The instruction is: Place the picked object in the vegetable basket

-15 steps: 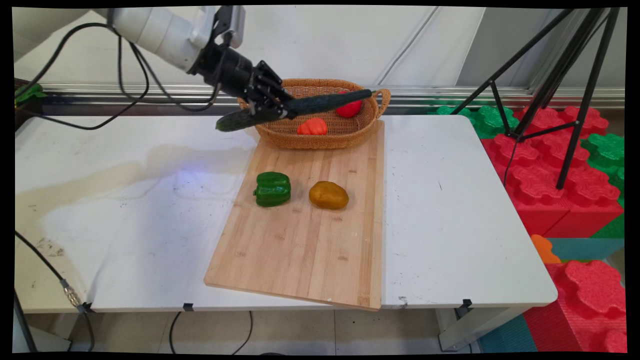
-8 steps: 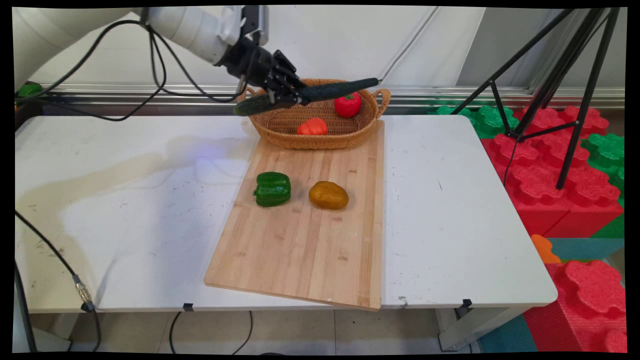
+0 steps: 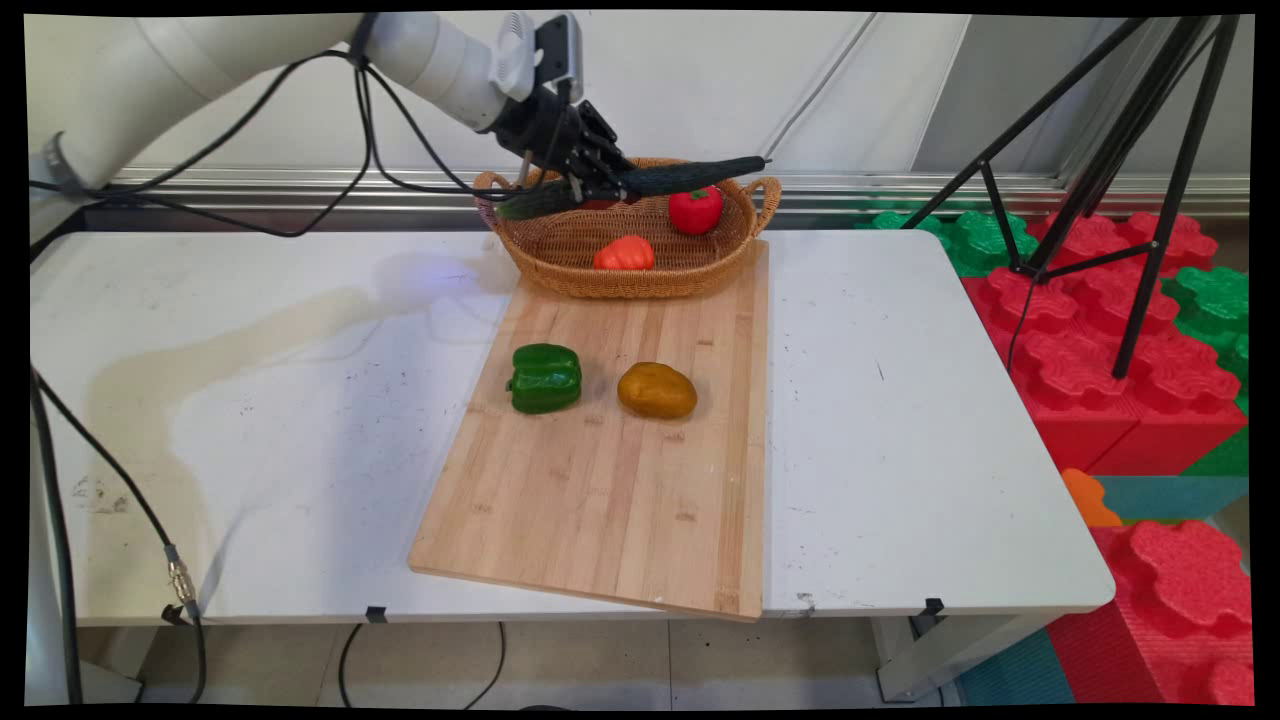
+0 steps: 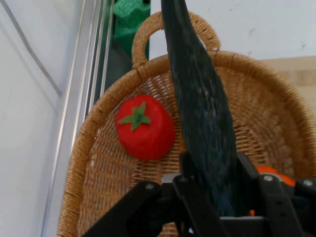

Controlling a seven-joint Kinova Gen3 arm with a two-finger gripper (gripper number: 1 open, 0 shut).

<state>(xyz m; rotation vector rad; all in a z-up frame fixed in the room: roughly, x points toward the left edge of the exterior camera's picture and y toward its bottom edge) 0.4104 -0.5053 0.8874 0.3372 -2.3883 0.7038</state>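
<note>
My pincer (image 3: 590, 187) grips a cucumber (image 3: 690, 175) above the basket (image 3: 560, 262).

I have it clenched on the cucumber's middle, so the cucumber lies roughly level across the wicker basket, one end over the left rim, the other near the right handle. Below it in the basket sit a red tomato (image 4: 144, 126) and an orange vegetable (image 3: 624, 254). On the cutting board (image 3: 610, 500) in front lie a green pepper (image 3: 544, 377) and a potato (image 3: 656, 390), near each other but apart.
</note>
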